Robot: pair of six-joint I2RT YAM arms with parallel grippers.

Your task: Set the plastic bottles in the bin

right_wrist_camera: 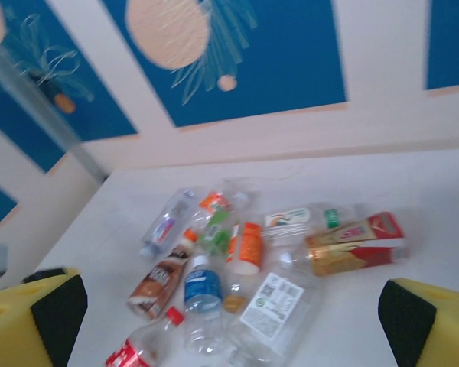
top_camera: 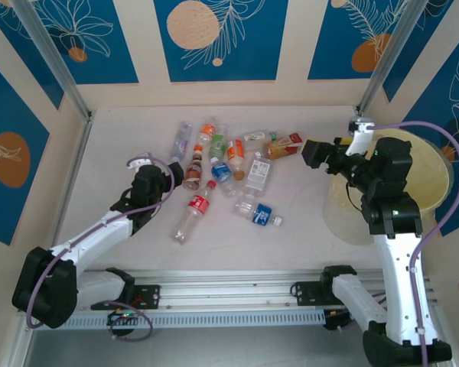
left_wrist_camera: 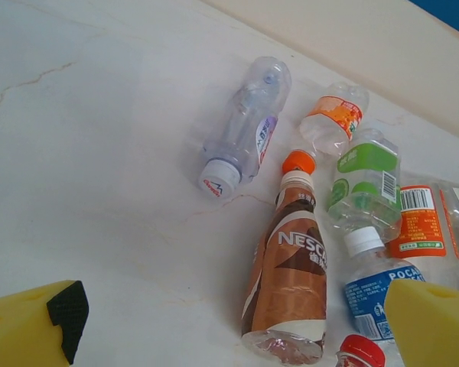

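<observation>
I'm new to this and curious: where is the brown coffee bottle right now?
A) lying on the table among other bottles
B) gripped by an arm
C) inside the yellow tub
A: the brown bottle lies flat on the table beside the other bottles, nothing gripping it.

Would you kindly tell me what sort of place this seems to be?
Likely a robot test cell: arms bolted to an aluminium rail, a table walled by blue printed panels, plastic bottles near a bin.

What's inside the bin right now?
Inside the bin, its right side shows bare pale yellow plastic, no bottle. The right arm hangs over most of the opening, so anything beneath it is hidden. The bottles in view lie on the table.
</observation>
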